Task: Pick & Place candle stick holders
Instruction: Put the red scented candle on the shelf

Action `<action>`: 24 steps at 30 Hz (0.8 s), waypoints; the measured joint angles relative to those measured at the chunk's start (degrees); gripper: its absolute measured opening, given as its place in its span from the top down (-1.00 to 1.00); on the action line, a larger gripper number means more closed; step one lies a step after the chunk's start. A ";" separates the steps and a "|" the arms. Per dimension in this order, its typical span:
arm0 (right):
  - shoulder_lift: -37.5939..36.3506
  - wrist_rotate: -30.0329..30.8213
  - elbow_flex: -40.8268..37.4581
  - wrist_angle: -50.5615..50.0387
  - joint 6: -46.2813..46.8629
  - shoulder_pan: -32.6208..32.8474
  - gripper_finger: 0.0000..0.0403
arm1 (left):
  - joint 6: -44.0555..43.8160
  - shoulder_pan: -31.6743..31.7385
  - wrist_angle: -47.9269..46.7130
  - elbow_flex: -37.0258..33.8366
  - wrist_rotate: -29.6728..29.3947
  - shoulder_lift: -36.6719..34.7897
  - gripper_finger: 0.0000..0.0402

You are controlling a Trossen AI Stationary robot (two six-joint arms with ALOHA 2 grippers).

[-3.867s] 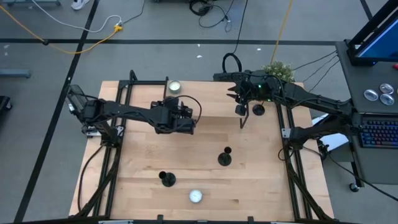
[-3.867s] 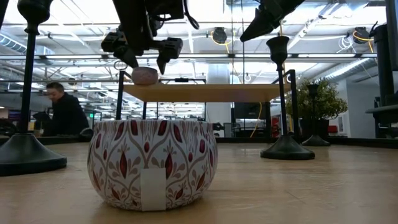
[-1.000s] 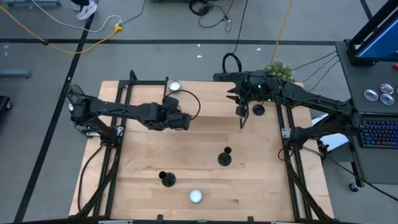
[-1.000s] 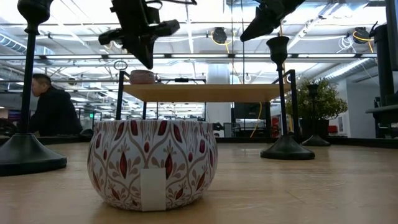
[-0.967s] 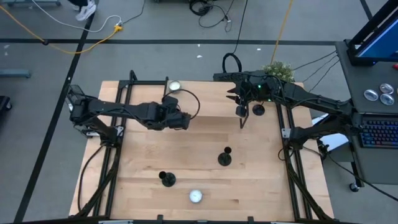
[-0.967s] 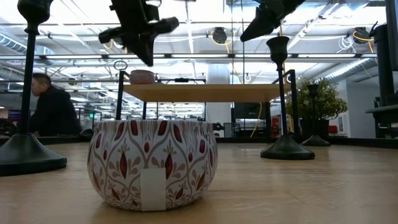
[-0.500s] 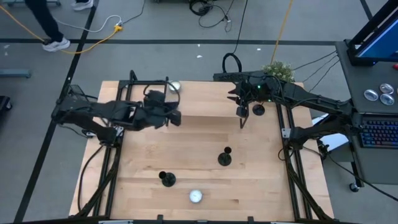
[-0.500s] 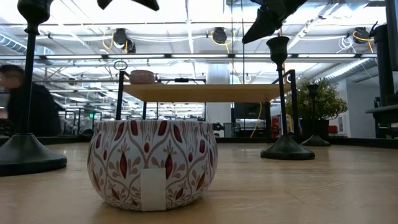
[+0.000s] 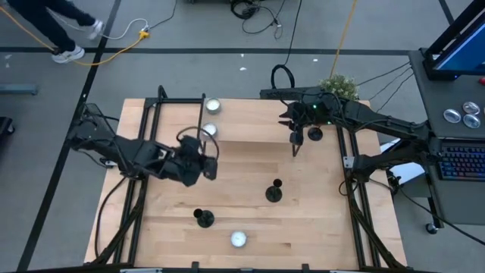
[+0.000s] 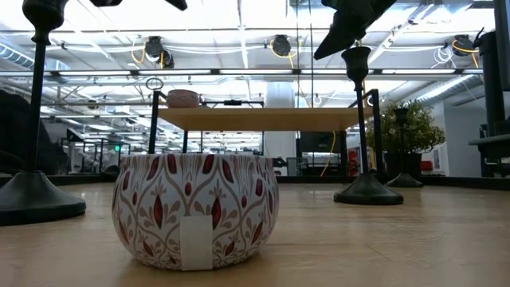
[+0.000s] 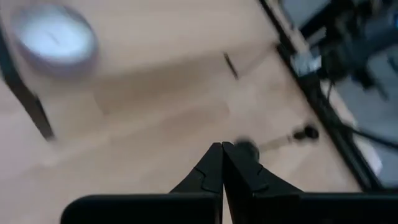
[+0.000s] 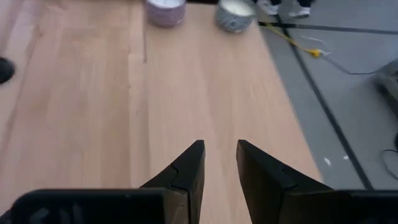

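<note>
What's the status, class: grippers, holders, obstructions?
Left gripper shut, empty, above mid-table. Right gripper slightly open, empty, far side. Three candle stick holders upright, untouched. Nothing blocking.

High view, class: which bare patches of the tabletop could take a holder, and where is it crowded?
Free: the right front corner, right of the candle tin, and the wood between the left end effector and the middle holder. Crowded: around the right end effector.
</note>
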 joint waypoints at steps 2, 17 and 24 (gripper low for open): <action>0.00 -2.52 0.00 -0.18 -0.02 0.00 0.56 | -0.61 -1.48 0.54 -0.02 2.47 1.07 0.96; 0.00 -15.56 0.00 4.25 -7.76 11.30 0.56 | -0.47 -10.21 -10.65 0.00 -11.20 3.13 0.97; 0.00 -3.75 0.00 11.99 -7.27 23.13 0.56 | 0.03 -14.12 -8.65 -7.35 -13.02 -1.71 0.97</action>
